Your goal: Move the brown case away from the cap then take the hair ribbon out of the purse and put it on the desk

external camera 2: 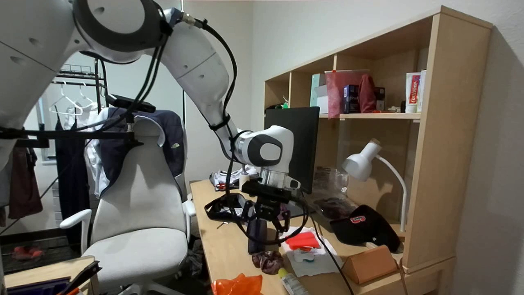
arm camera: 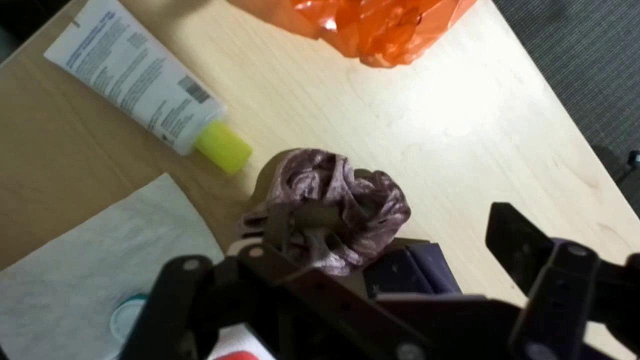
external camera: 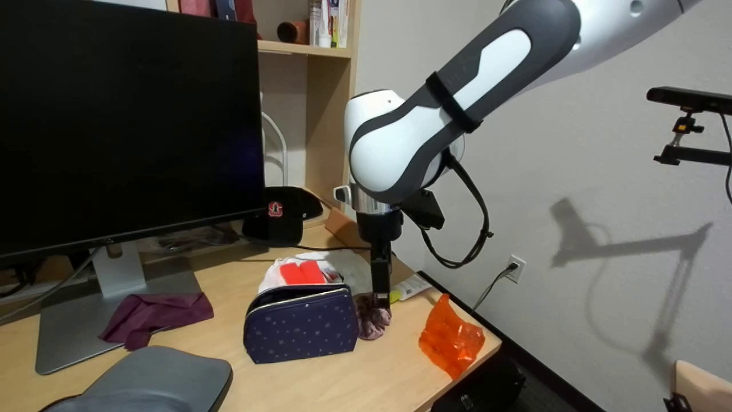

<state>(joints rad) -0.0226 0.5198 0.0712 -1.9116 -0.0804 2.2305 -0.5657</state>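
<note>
Your gripper [arm camera: 397, 225] is spread wide, one jaw over and perhaps touching the velvety mauve scrunchie [arm camera: 365, 230], which sits bunched on the desk [arm camera: 440, 135] just beside the purse [external camera: 303, 326]. Likely the placing step is all but done, so you would next lift straight up without snagging its loose folds. The purse has star-flecked navy sides and a gaping, pale-edged mouth. Farther out lie a glossy, crinkled orange plastic bag [external camera: 452, 340] and, near the rounded black baseball cap [external camera 2: 364, 227], the smooth, wedge-shaped brown case [external camera 2: 370, 264].
</note>
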